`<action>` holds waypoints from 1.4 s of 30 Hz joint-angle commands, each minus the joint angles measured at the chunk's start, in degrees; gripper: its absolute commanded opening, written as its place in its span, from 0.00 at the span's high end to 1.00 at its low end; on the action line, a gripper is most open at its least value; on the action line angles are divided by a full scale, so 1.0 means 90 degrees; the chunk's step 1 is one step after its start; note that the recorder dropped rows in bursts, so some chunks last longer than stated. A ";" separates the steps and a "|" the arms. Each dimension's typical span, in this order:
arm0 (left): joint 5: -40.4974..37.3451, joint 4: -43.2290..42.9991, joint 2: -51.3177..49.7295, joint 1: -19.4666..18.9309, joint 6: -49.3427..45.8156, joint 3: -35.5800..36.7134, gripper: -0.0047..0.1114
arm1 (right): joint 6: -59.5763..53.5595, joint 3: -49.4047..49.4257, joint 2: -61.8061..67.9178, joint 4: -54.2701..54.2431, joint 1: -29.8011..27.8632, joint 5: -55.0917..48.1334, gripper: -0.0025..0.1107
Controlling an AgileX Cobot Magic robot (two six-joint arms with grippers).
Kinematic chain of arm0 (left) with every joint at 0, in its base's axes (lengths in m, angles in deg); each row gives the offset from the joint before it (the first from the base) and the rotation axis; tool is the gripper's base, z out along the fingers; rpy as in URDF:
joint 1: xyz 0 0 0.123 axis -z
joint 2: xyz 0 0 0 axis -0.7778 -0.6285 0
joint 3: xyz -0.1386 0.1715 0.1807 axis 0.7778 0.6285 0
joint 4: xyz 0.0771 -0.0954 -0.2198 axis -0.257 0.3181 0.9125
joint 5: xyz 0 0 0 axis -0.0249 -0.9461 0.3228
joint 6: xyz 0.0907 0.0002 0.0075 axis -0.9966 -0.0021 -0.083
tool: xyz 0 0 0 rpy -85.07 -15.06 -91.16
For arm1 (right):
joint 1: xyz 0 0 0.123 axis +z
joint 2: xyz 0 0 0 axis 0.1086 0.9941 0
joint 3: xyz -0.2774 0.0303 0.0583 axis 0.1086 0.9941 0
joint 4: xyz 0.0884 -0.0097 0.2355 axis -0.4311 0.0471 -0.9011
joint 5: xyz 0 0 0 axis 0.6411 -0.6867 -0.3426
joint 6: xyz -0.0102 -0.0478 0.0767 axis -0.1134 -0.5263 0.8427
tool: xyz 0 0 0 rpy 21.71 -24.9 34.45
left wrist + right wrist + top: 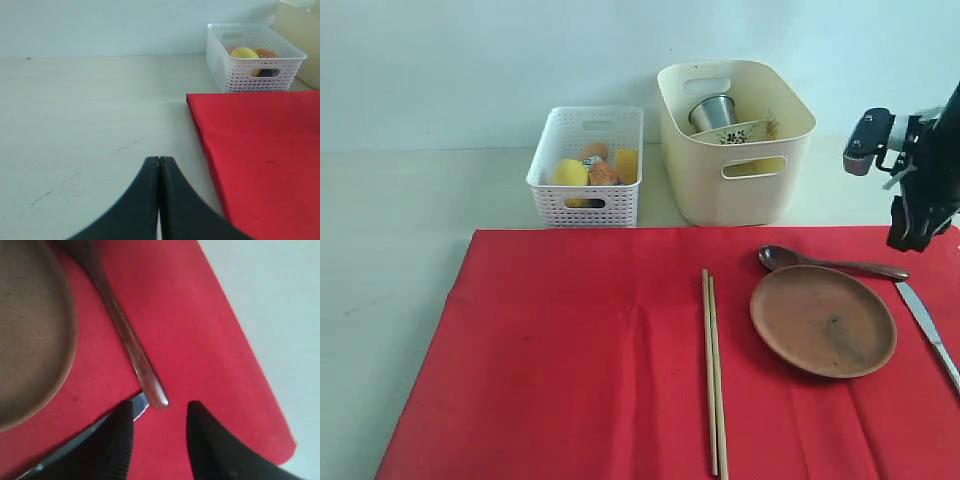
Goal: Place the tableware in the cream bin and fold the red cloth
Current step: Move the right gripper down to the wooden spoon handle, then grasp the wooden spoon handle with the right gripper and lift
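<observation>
The red cloth [620,350] is lying spread flat on the table [390,250], nearer than both bins. On its right part the chopsticks [713,370] are lying side by side, with the plate [823,320] to their right, the spoon [830,264] just beyond the plate and the knife [927,320] at the plate's right. The cup [713,112] and bowl [740,133] are sitting inside the cream bin [735,175], right of the white basket [585,165]. The right gripper [160,412] is hovering, fingers apart, over the spoon's handle end and the knife's far end, gripping nothing. The left gripper [159,200] is hanging pressed together over bare table left of the cloth.
</observation>
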 commanded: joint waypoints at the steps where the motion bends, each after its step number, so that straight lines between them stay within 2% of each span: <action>1: 0.0023 0.0039 0.0027 -0.0026 0.0000 0.0019 0.96 | -0.1219 0.0002 0.0035 -0.0211 0.0013 0.0280 0.60; 6: 0.0023 0.0039 0.0027 -0.0026 0.0000 0.0019 0.96 | -0.1436 0.0002 0.0282 -0.0083 0.0013 0.0336 0.59; 12: 0.0023 0.0039 0.0027 -0.0026 0.0000 0.0019 0.96 | -0.1657 0.0002 0.0575 -0.0107 0.0013 0.0472 0.51; 25: 0.0023 0.0039 0.0027 -0.0026 0.0000 0.0019 0.96 | -0.1755 0.0002 0.1064 -0.0107 0.0013 0.0606 0.52; 28: 0.0023 0.0039 0.0027 -0.0026 0.0000 0.0019 0.96 | -0.1745 0.0002 0.1114 -0.0107 0.0013 0.0606 0.60; 31: 0.0023 0.0039 0.0027 -0.0026 0.0000 0.0019 0.96 | -0.1701 0.0002 0.1099 -0.0124 0.0013 0.0581 0.78; 35: 0.0023 0.0039 0.0027 -0.0026 0.0000 0.0019 0.96 | -0.1583 0.0002 0.0977 -0.0124 0.0013 0.0606 0.98; 42: 0.0023 0.0039 0.0027 -0.0026 0.0000 0.0019 0.96 | -0.1552 0.0002 0.0628 -0.0124 0.0013 0.0606 0.98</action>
